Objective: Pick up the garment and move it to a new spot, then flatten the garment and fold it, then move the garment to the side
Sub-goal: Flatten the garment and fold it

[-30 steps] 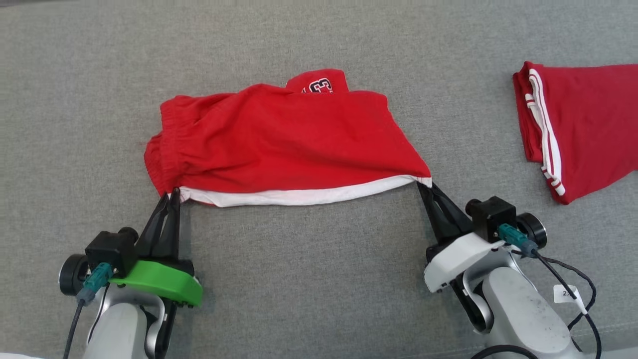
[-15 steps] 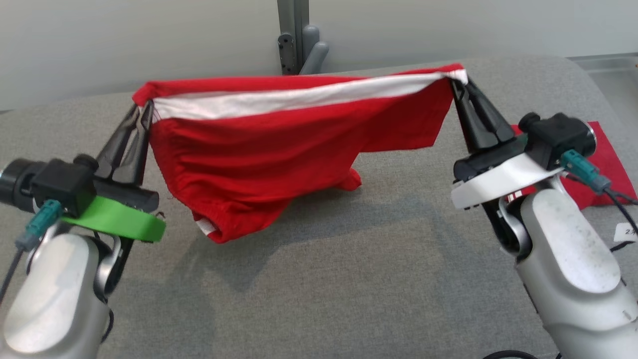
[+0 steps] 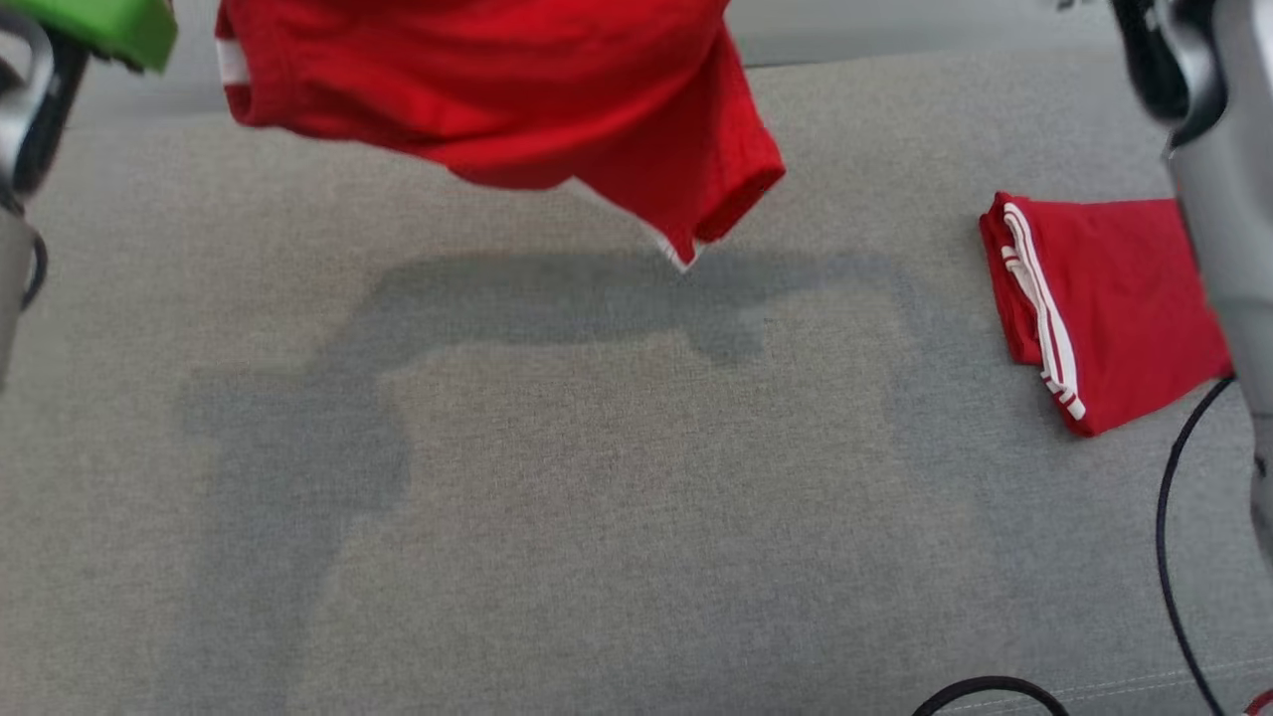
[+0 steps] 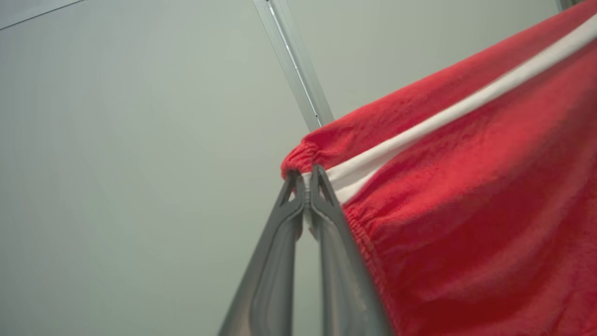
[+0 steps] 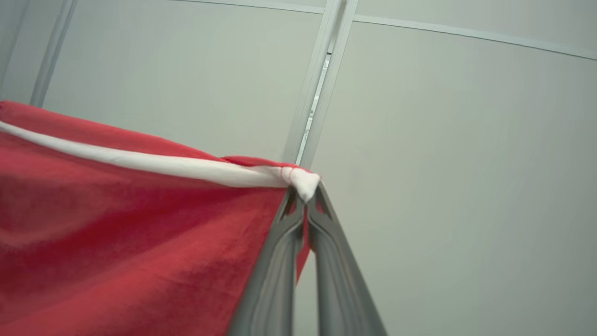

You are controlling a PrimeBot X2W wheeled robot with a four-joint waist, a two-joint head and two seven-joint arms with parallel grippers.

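The left tool (image 4: 305, 179) is pinching the gathered corner of the red garment (image 3: 517, 89). Its two grey fingers are pressing together on the cloth just where the white band (image 4: 447, 116) is starting. The right tool (image 5: 305, 196) is gripping the other corner in the same way, with its fingers closed on a small white bunch of that band. Between the two tools the upper edge of the garment is running stretched, and the red cloth is hanging down below it.

In the head view the garment is hanging in the air over the far part of the worktop (image 3: 597, 517), apart from its grey fabric. Its lowest tip, a hem with a bit of white, is pointing down near the middle, and a wide shadow (image 3: 557, 298) is lying under it. The green mount (image 3: 99, 25) of the left arm is showing at the upper left corner, and the pale right forearm (image 3: 1223, 219) is standing along the right edge.

A folded red piece (image 3: 1124, 298) with white stripes is lying flat on the right side of the worktop, well apart from the hanging garment. A black cable (image 3: 1174, 517) is curving near the lower right corner. Behind both tools a pale wall (image 4: 116, 163) is showing.
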